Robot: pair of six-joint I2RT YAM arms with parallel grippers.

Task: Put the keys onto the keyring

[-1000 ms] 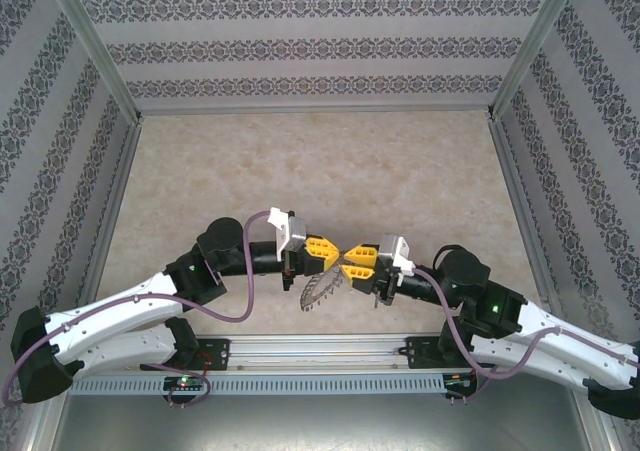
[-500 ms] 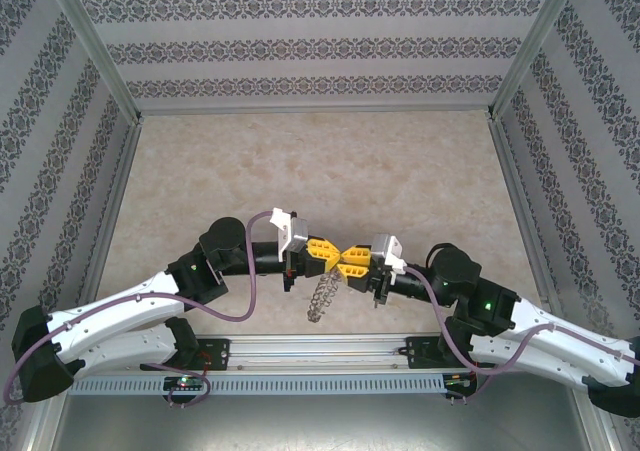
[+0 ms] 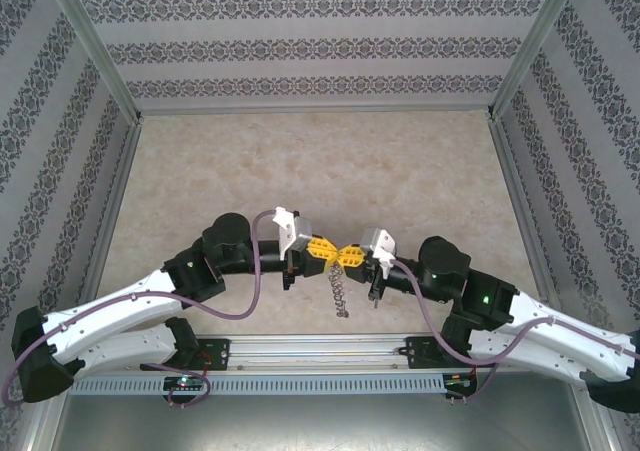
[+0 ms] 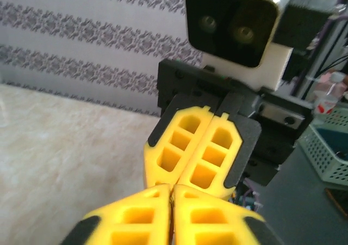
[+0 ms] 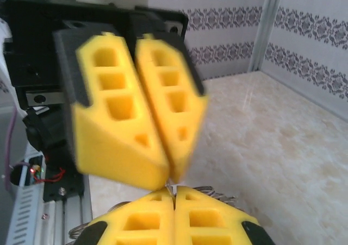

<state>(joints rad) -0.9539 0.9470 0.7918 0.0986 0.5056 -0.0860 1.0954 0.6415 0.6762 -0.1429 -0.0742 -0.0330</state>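
Note:
My left gripper (image 3: 334,251) and right gripper (image 3: 348,256) meet tip to tip above the near part of the table. The keyring (image 3: 339,289) hangs edge-on just below that meeting point, its wire loops pointing down. In the left wrist view my left gripper (image 4: 172,189) has its jaws pressed to a thin slit with something dark in it, and the right gripper's fingers (image 4: 201,147) sit closed right in front. In the right wrist view my right gripper (image 5: 175,190) is shut, with the keyring's wire loops (image 5: 220,194) poking out beside it. The keys are out of view.
The beige tabletop (image 3: 320,161) stretches behind the grippers, boxed in by patterned walls and aluminium posts. A metal rail (image 3: 320,349) runs along the near edge between the arm bases. Purple cables (image 3: 252,271) loop off both wrists.
The keyring has turned from a tilted, face-showing pose to hanging edge-on. The right gripper has closed and its arm has pushed a little left; the meeting point shifted slightly.

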